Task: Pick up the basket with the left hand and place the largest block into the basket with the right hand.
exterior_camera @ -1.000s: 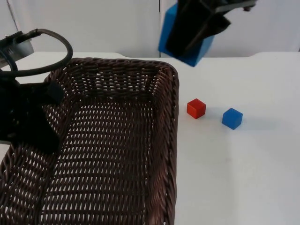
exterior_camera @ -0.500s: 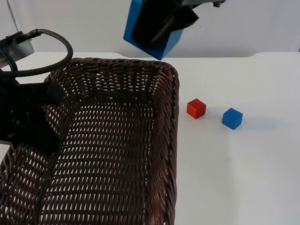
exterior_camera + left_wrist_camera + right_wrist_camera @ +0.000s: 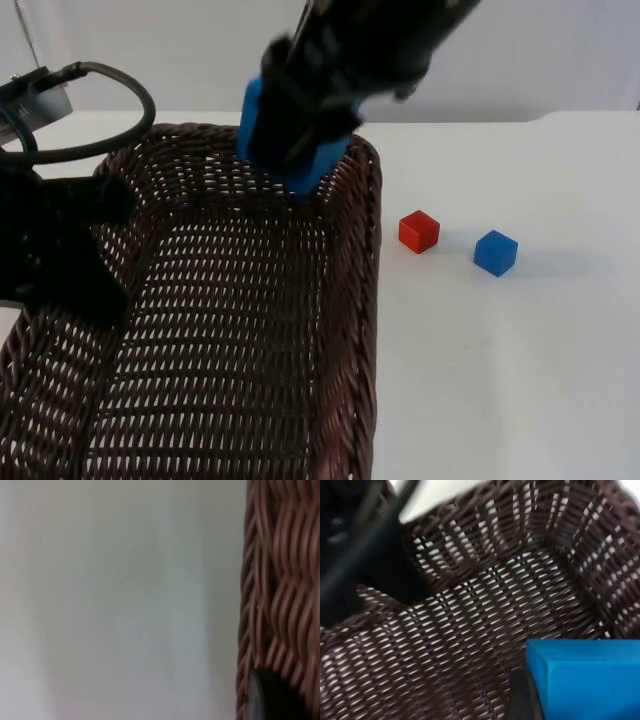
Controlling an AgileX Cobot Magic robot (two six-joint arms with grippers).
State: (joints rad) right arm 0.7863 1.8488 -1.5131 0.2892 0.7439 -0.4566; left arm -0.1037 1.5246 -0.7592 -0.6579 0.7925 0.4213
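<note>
The right claw is hanging over the far end of the basket, pinching the big blue block between its fingers, and the block's lower corner is dipping just below the far rim of the basket, inside its walls but not touching the woven floor as far as the top view is showing. Looking along that claw, the block is sitting right at the fingertip with the brown weave of the basket floor spreading out beneath and beyond it. Across the basket from the right claw, the left claw is gripping the basket's left wall, its fingers pressed onto the wicker; from its own wrist the woven wall is running right alongside a dark fingertip, with bare white table next to it. Out past the basket's right wall, away from both claws, a small red block is resting on the table, and a small blue block is lying near it on the side farther from the basket, the two a little apart and not touching. Behind the right claw the grey wall is closing off the table.
</note>
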